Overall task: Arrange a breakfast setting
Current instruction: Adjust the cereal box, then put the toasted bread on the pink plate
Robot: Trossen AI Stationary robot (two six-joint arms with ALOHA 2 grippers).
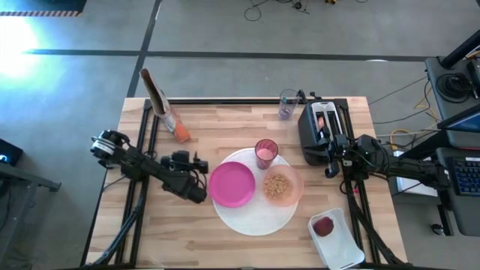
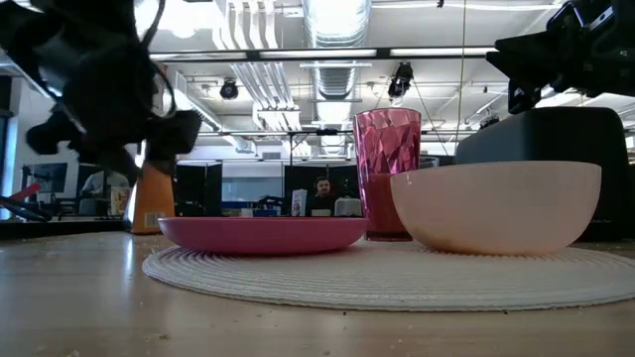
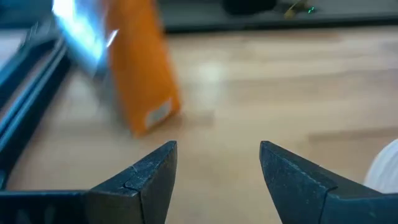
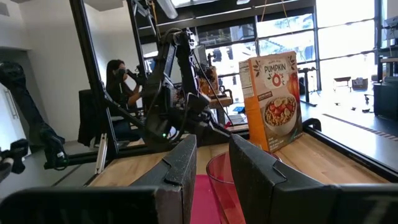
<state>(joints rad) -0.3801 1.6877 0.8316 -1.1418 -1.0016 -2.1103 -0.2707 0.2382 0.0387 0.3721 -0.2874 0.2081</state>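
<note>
Two arms flank the breakfast setting on the table.
The left gripper, jaws parted and empty, sits beside the magenta plate; bowl and tumbler share the white disc; the right gripper, slightly parted, grips nothing near the toaster.

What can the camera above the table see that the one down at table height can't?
Only the high view shows the cereal inside the peach bowl, the red fruit on the white tray, the bagel in the toaster's slot, and a clear glass. Only the low view shows the room behind, with a seated person. Both show the magenta plate, pink tumbler, peach bowl, white mat and toaster.
</note>
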